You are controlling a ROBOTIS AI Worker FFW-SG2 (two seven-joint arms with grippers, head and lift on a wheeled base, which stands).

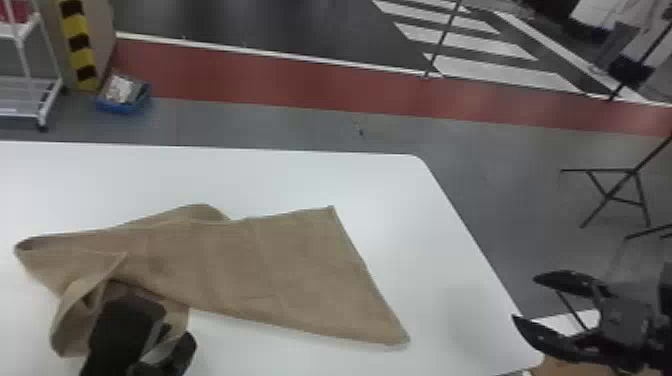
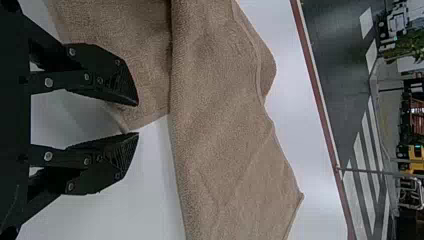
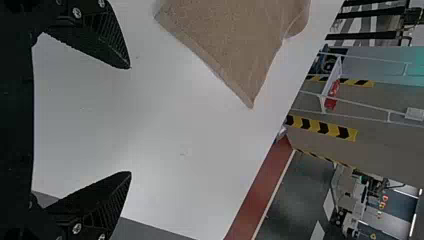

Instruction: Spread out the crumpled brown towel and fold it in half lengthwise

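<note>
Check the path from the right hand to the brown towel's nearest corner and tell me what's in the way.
Nothing visible is in the way. Between the open right hand, at the table's right edge, and the brown towel's near right corner, I see just white tabletop.

- No text, label, brand or number is legible.
- At ten o'clock in the head view, yellow-and-black warning stripes (image 1: 79,45) run up the edge of a beige panel (image 1: 101,35).
- Between one and two o'clock, white crosswalk bars (image 1: 492,72) mark the dark floor (image 1: 280,25).
</note>
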